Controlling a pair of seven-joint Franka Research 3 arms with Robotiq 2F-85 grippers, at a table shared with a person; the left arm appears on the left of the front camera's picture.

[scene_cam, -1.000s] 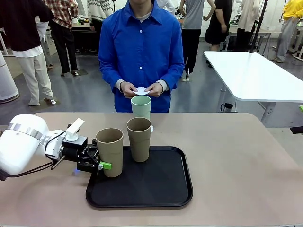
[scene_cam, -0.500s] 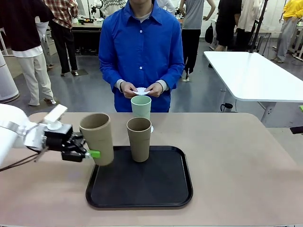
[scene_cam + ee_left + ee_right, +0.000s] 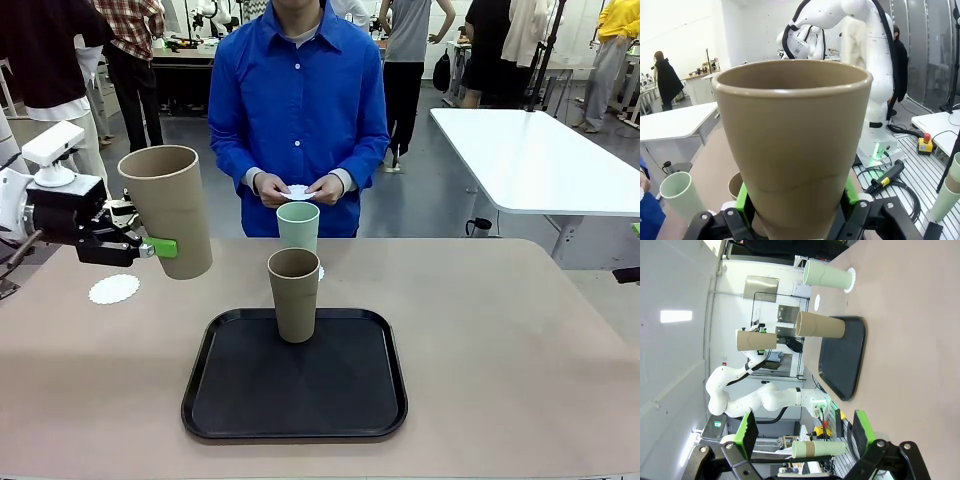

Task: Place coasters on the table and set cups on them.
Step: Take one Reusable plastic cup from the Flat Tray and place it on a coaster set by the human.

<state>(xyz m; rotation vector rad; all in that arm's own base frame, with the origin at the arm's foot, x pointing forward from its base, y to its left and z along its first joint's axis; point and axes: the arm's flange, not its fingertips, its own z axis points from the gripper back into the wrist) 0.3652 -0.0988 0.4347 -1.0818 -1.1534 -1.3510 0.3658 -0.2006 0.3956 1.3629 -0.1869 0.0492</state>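
Quick tally: three cups besides the nested stack, two tan and one green, so that's the raised tan cup [image 3: 168, 210], the standing tan cup [image 3: 294, 293] and the mint green cup [image 3: 298, 228]. Coasters come to three too: the bare coaster [image 3: 113, 289] out on its own, the hidden coaster [image 3: 320, 272] with just an edge peeking from under the green one, and the third coaster [image 3: 298, 192] up in the hands of the one person [image 3: 298, 100] at the far side. One black tray [image 3: 230, 412]. Two tables, the beige table [image 3: 500, 340] and the white table [image 3: 540, 160]. Two grippers, the left gripper [image 3: 172, 243] and the right gripper [image 3: 805, 432]
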